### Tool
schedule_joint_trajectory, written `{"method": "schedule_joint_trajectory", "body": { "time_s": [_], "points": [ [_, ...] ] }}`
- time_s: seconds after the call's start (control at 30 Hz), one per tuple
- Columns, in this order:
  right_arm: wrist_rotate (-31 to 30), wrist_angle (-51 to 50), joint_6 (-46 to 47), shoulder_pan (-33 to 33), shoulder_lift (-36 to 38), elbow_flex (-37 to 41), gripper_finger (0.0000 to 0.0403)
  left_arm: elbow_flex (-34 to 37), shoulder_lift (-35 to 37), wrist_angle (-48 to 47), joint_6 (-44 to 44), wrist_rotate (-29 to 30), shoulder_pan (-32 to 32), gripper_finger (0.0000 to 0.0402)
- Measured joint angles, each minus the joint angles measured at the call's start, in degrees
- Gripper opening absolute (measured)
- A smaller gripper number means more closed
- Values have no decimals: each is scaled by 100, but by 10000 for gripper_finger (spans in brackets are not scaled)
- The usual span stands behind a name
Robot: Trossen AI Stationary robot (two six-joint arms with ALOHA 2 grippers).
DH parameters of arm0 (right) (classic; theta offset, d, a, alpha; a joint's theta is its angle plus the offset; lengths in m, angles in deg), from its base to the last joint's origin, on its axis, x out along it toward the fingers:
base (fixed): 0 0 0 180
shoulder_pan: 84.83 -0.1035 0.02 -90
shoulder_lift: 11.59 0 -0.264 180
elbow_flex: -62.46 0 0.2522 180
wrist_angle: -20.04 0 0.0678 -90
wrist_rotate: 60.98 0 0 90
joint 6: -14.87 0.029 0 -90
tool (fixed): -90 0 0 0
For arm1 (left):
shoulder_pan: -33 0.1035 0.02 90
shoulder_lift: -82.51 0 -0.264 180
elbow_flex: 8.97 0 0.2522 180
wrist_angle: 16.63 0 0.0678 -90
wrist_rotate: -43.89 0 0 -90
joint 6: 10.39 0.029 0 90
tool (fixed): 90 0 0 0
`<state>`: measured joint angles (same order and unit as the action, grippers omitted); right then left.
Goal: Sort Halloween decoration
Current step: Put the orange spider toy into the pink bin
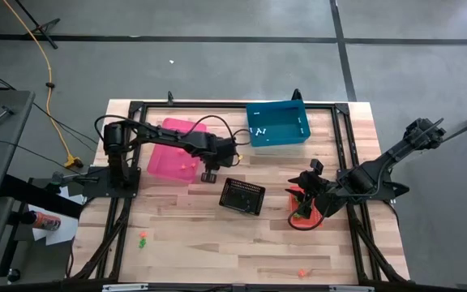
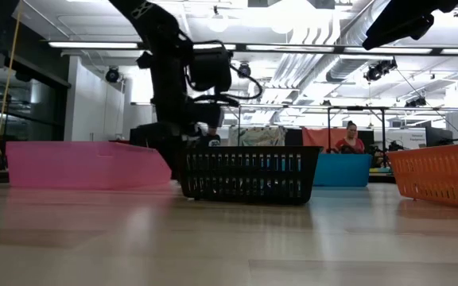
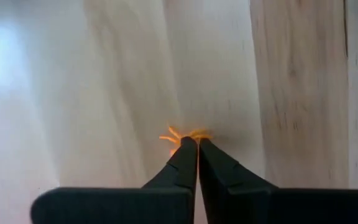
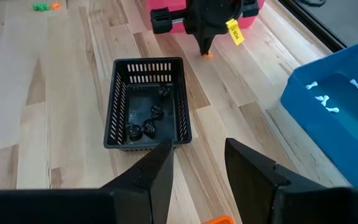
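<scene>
Overhead view, centre: left gripper [image 1: 210, 175], fingers pinched together at the wood tabletop [image 1: 185, 227], just right of the flat pink plastic bin [image 1: 171, 149] and upper left of the small black slatted basket [image 1: 242, 196]. Left wrist view: the two dark fingertips [image 3: 189, 147] meet above a small orange spiky trinket [image 3: 182, 134] lying on the boards; its legs stick out either side of the tips, so closed above it, not lifted.

Right gripper [image 1: 315, 198] sits centre-right of the overhead frame, over the orange slatted basket [image 1: 302, 208]; fingers apart w/ nothing between them in the right wrist view.

Right wrist view, centre: black basket holds several dark trinkets [image 4: 146, 124]; blue plastic bin [image 4: 334, 106] at right edge holds white bone-shaped pieces [image 4: 325, 103]. Upper left corner of same view: green and orange trinkets [image 4: 43, 6] loose on the table. Overhead view: another orange piece [image 1: 302, 272] near bottom edge, right of centre.

Low view: a person [image 2: 348, 137] stands in the room behind the table, right of centre.
</scene>
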<state>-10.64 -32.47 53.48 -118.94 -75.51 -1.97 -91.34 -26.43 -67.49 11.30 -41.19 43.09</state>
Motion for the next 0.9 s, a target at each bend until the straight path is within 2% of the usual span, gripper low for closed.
{"method": "schedule_joint_trajectory", "body": {
  "time_s": [0.23, 0.43, 0.53, 0.67, 0.8, 0.9],
  "points": [
    [0, 0, 11, 0, 0, 0, 139, -365, 370, -501, 134, 657, -166, 0],
    [-3, 2, 11, 0, 0, 0, 139, -381, 1152, -465, -34, 731, -193, 0],
    [-19, 2, 13, 0, 0, 0, 139, -326, 1466, -346, -50, 391, -179, 0],
    [-18, 24, 15, 0, 1, 0, 139, -88, 1676, 121, -191, -362, -56, 0],
    [-18, 26, 9, 0, -7, 0, 139, 209, 1595, 849, -432, -923, 98, 5],
    [-16, 24, -2, 0, -9, 0, 139, 357, 1311, 1247, -496, -1023, 164, 24]
  ]
}}
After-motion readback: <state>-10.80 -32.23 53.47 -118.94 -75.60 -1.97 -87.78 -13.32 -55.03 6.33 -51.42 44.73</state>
